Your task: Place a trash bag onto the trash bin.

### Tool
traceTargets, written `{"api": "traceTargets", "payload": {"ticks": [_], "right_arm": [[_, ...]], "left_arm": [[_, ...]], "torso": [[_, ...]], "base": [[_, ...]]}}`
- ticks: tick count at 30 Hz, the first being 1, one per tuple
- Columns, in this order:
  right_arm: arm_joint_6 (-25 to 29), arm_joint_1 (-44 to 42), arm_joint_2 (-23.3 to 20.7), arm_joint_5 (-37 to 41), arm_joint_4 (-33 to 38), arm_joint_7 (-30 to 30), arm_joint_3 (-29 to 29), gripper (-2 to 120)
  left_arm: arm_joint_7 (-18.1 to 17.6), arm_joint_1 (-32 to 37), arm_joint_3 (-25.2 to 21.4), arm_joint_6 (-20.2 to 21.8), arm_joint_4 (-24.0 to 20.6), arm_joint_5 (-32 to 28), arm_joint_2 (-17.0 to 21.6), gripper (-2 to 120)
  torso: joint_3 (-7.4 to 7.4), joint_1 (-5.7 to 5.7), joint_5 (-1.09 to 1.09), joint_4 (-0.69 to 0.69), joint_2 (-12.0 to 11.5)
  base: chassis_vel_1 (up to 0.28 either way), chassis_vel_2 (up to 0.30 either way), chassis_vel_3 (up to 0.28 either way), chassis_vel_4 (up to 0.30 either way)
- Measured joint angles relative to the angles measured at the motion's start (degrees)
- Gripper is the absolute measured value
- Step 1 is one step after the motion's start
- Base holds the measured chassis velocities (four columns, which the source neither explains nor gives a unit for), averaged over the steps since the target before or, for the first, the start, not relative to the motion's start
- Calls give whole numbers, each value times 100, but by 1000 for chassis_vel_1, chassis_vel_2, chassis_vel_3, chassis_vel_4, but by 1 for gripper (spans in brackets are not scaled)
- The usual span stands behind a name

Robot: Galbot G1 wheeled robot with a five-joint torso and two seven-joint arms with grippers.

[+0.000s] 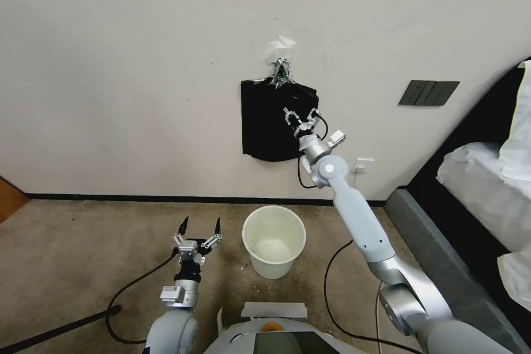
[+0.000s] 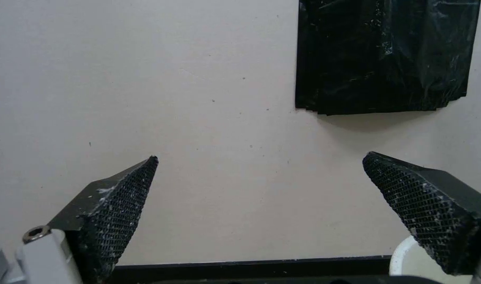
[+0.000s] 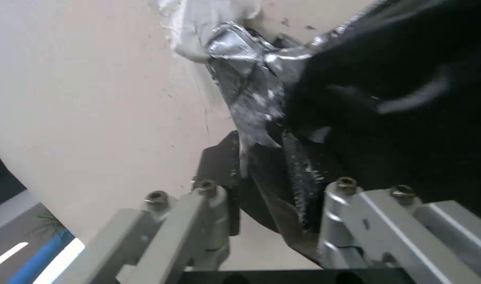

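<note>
A flat bundle of black bags [image 1: 271,121] [image 2: 382,55] [image 3: 409,98] hangs on the wall by its bunched, shiny top. I cannot tell a single trash bag apart from this bundle. My right gripper [image 1: 301,113] [image 3: 261,138] is raised against the bundle's upper right, just under the bunched top. It is open, with a fold of black plastic lying between its fingers. The white round trash bin [image 1: 274,268] [image 2: 403,260] stands upright on the carpet below, with nothing in it. My left gripper [image 1: 199,225] [image 2: 259,161] hovers open and holds nothing, low beside the bin on its left.
A bed with white bedding on a dark frame [image 1: 442,254] runs along the right. A dark switch plate [image 1: 428,93] and a white outlet [image 1: 362,166] sit on the wall. Black cables [image 1: 133,285] trail over the carpet.
</note>
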Motion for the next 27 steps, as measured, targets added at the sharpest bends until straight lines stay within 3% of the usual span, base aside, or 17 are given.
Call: {"api": "traceTargets", "payload": {"ticks": [18, 23, 27], "right_arm": [[-81, 345, 367, 88, -412, -15, 70, 96], [-80, 381, 418, 69, -460, -44, 69, 88], [-73, 429, 453, 40, -535, -67, 63, 71]], "left_arm": [[-27, 7, -74, -15, -11, -18, -48, 100], [-36, 3, -61, -56, -12, -29, -73, 100], [-39, 25, -51, -87, -48, -43, -79, 100]], "torso": [[0, 0, 0, -2, 0], [0, 0, 0, -1, 0], [0, 0, 0, -1, 0]], "base": [[0, 0, 0, 0], [0, 0, 0, 0], [0, 0, 0, 0]]}}
